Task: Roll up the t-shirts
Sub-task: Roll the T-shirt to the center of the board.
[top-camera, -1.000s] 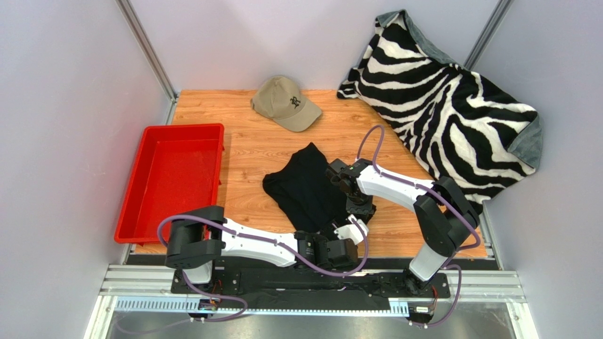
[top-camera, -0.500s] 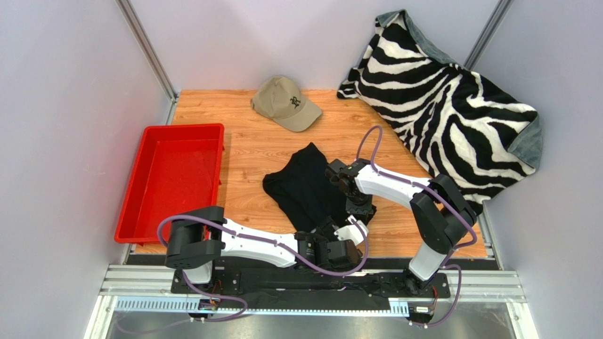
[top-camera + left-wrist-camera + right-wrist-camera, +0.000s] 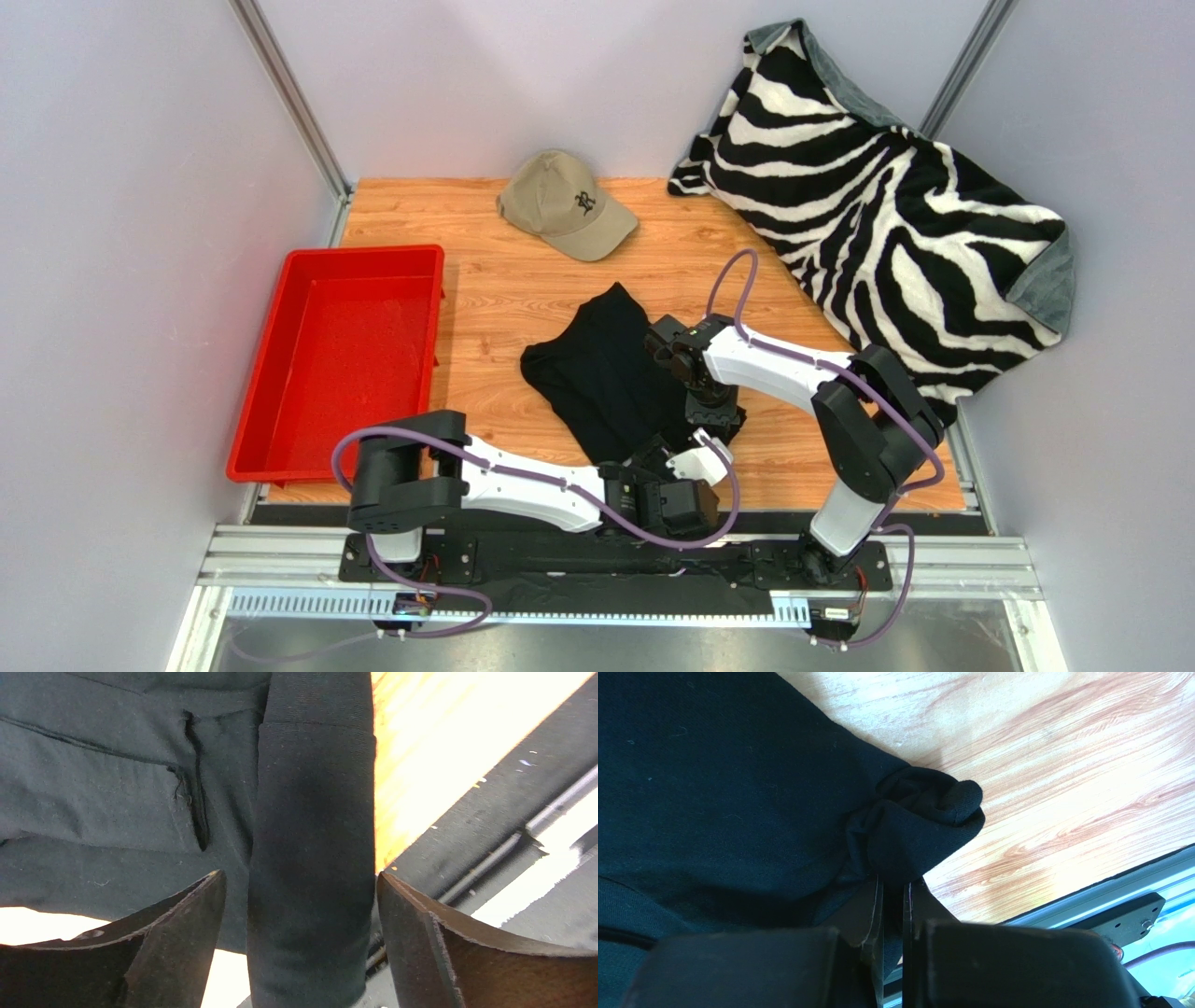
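the left pincer point(image 3: 300, 876) stands spread wide and grips nothing, with a rolled strip of the black t-shirt point(image 3: 105, 791) lying between its two sides. the roll runs lengthwise straight out from the pincer, its long axis in line with the pincer's reach. one side sits just beside the roll and the other leaves a gap. beside the roll the rest of the shirt lies fairly flat with a seam showing. to the right are the bare wood of the table point(image 3: 414, 756) and its dark front edge.

the right pincer point(image 3: 892, 882) is clenched on a thin pinch of the same shirt. a bunched knot of cloth sits just past its tips, at the shirt's edge over the wood.

from above, the t-shirt lies mid-table toward the near edge, folded narrow. its long axis slants from far left to near right, and the far end points roughly toward the tan cap point(image 3: 568, 203). the red tray point(image 3: 358, 255) sits apart at the left, and the zebra-striped blanket point(image 3: 898, 210) is heaped at the far right corner.
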`<action>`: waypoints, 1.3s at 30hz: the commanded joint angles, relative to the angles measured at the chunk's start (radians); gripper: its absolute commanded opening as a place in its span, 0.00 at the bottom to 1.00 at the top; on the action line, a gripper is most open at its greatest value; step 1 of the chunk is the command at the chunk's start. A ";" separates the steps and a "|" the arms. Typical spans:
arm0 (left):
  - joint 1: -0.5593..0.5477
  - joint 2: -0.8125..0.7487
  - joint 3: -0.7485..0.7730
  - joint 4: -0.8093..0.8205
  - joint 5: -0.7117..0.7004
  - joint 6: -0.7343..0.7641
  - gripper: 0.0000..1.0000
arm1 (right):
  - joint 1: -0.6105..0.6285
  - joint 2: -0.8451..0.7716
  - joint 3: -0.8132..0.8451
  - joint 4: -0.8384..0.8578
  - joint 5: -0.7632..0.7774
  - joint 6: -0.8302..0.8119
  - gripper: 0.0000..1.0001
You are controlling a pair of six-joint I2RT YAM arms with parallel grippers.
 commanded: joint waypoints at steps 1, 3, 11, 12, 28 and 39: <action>-0.007 0.018 0.033 -0.021 -0.058 -0.016 0.79 | -0.006 0.020 0.003 0.041 -0.016 -0.004 0.00; -0.007 0.018 0.030 -0.021 -0.062 -0.019 0.74 | -0.008 0.020 0.003 0.041 -0.016 -0.006 0.00; -0.005 -0.023 -0.010 0.028 -0.023 0.002 0.50 | -0.013 -0.026 0.003 0.048 -0.007 -0.004 0.10; -0.004 -0.026 -0.011 0.033 -0.013 0.002 0.38 | -0.014 -0.032 0.001 0.051 -0.006 -0.004 0.13; 0.239 -0.223 -0.306 0.379 0.625 -0.068 0.00 | -0.014 -0.335 -0.061 0.195 0.053 0.051 0.66; 0.473 -0.128 -0.439 0.669 1.145 -0.261 0.00 | 0.068 -0.737 -0.417 0.344 0.037 0.285 0.67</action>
